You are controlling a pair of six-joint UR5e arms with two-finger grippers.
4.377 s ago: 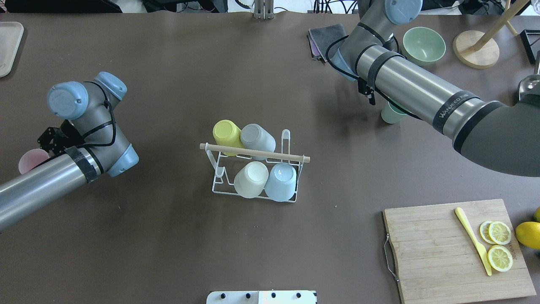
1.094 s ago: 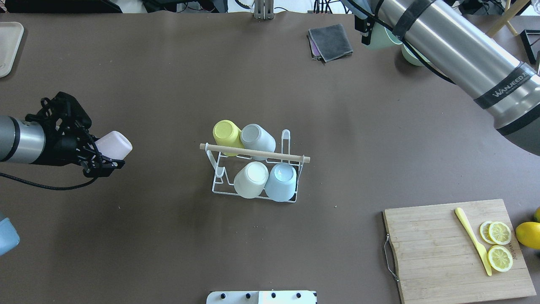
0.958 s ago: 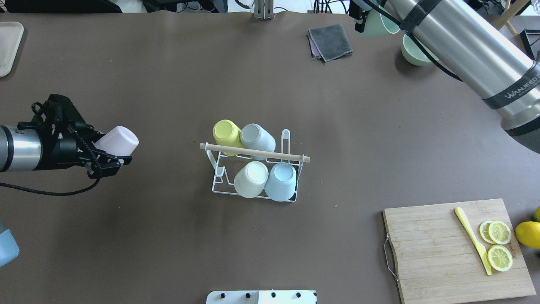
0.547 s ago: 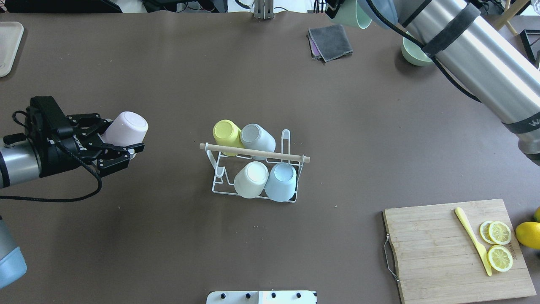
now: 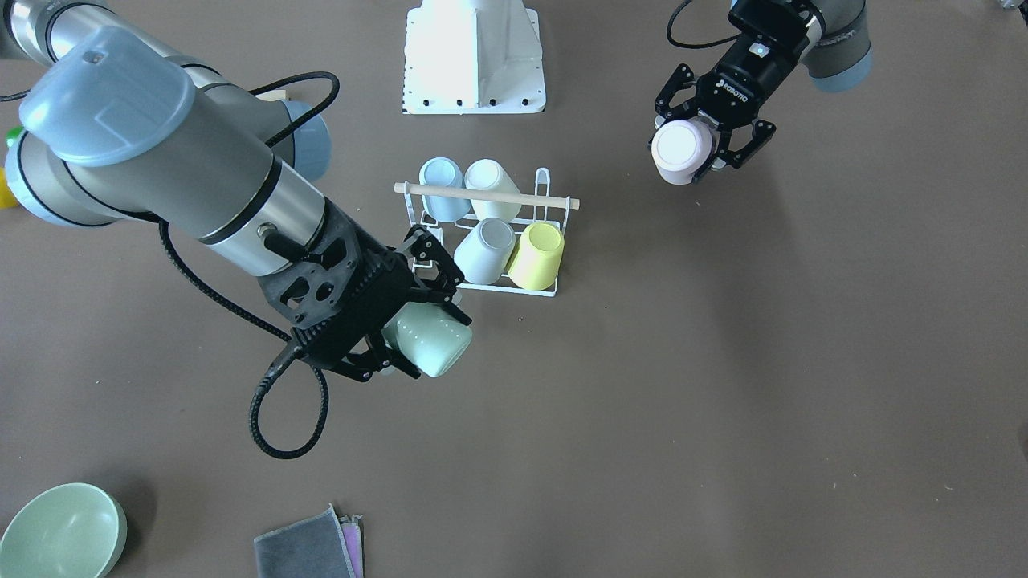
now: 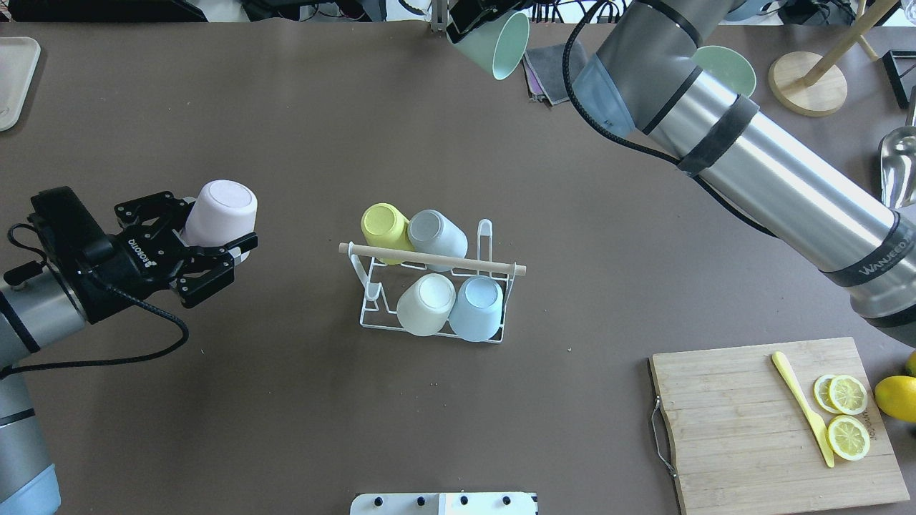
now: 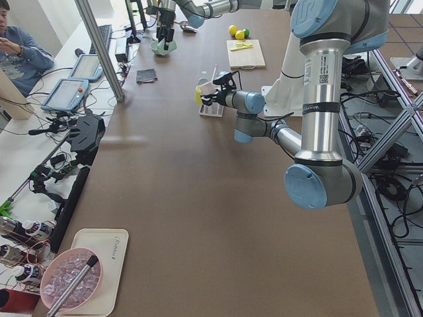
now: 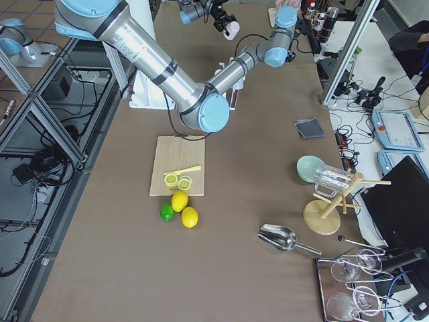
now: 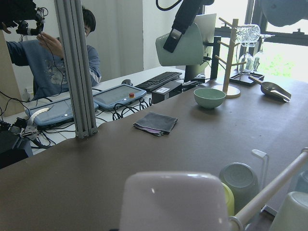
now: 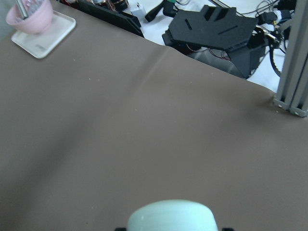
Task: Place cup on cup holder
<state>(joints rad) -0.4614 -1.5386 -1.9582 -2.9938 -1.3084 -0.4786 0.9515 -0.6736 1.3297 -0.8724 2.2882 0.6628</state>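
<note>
Overhead exterior crops right gripper (image 5: 418, 325) holding the green cup (image 6: 501, 44).

— What is filling the bottom edge?
— A pale pink cup (image 9: 174, 202) is looming right against the lens. Just right of it, the cup holder (image 9: 274, 183) is slanting its wooden rod upward past a grey cup (image 9: 240, 179), a sliver of yellow cup (image 9: 229, 199) and a white cup (image 9: 296, 214).
— And farther off?
— A mint-green cup (image 9: 182, 45) is hanging tilted in the air. A green bowl (image 9: 209, 96) and a folded grey cloth (image 9: 155, 122) are lying on the brown table (image 9: 120, 154). A person (image 9: 48, 62) is sitting behind an aluminium post (image 9: 77, 67).
</note>
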